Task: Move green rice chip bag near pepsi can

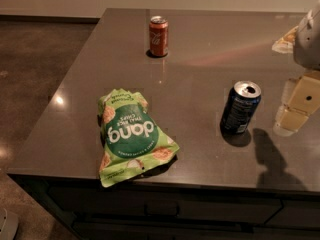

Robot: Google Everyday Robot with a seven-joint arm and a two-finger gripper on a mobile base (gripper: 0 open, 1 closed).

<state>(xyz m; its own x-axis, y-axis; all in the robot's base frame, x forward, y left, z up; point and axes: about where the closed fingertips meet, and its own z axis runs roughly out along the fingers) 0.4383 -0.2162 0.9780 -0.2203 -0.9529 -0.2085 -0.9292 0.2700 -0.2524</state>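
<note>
The green rice chip bag lies flat near the front left of the dark table, its "dang" logo upside down to the camera. The pepsi can, dark blue with an opened silver top, stands upright to the right of the bag, with a wide gap between them. The gripper hangs at the right edge of the view, just right of the pepsi can and apart from it. It holds nothing that shows.
A red-orange cola can stands upright at the back middle of the table. The pale thing at the far right is one of the gripper's fingers. The table's front edge is just below the bag; floor lies to the left.
</note>
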